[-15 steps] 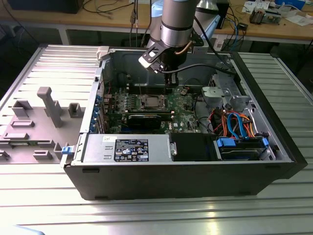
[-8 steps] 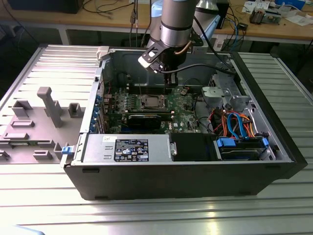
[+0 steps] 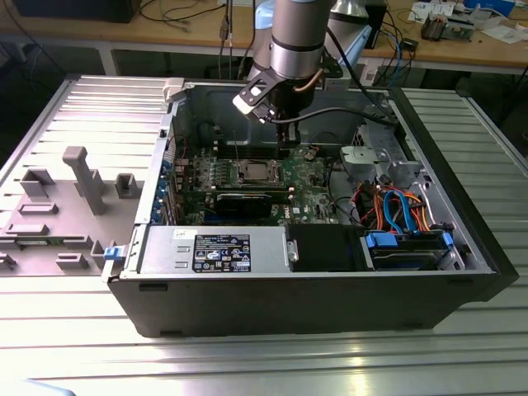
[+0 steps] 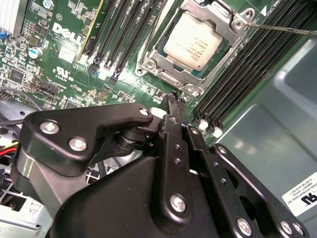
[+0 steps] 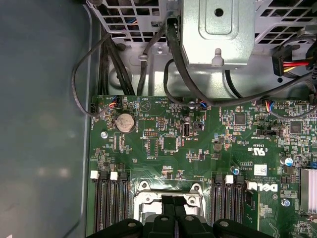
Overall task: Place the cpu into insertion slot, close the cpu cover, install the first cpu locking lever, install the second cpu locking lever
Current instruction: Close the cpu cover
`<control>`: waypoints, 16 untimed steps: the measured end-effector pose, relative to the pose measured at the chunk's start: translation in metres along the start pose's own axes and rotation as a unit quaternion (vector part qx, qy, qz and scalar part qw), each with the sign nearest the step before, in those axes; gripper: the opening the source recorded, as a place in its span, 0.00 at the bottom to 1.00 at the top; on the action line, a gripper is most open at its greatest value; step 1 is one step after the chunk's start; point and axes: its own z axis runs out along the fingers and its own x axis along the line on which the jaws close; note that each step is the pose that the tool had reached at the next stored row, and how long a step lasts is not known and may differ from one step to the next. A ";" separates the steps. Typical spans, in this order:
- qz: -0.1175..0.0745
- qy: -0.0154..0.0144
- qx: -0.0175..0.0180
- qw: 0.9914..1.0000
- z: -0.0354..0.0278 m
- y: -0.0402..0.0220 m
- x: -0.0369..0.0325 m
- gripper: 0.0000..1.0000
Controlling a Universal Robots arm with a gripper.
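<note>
Inside the open computer case [image 3: 330,305] on the slatted metal worktop [image 3: 247,363], I have the arm reaching down over the green circuit board, near the case's far wall. In the exterior view the gripper [image 3: 285,147] hangs just beside the insertion slot [image 3: 252,173], on the exterior view's right of it.

The second wrist view gives me what the exterior view cannot: the cpu [image 4: 193,42] lies seated in the slot, silver top up, with the cpu cover [image 4: 161,63] down flat around it as a silver frame. There the gripper's [image 4: 173,99] black fingers [image 4: 171,148] run together to one narrow tip, closed on nothing that I can see. The tip stands close to a corner of the cover; I cannot tell whether it touches. A thin metal lever [image 4: 282,28] runs from the cover's far corner out across the black memory slots [image 4: 247,69].

The first wrist view looks the other way along the board. The gripper [image 5: 173,218] meets the cover's edge, with a coin battery [image 5: 125,120], black cables [image 5: 188,84] and a grey drive cage [image 5: 218,29] beyond.

The exterior view alone gives me the power-supply box [image 3: 214,250] along the case's near wall and a grey fixture [image 3: 82,177] toward the worktop's edge at the exterior view's left.
</note>
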 end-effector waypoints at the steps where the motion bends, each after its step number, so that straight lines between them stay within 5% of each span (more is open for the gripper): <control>1: 0.000 0.000 0.000 1.000 0.0000 -0.0006 0.0000 0.11; 4: 0.000 0.000 0.000 1.000 0.0002 -0.0037 0.0001 0.11; 16: 0.000 0.000 0.000 1.000 0.0046 -0.0322 0.0008 0.11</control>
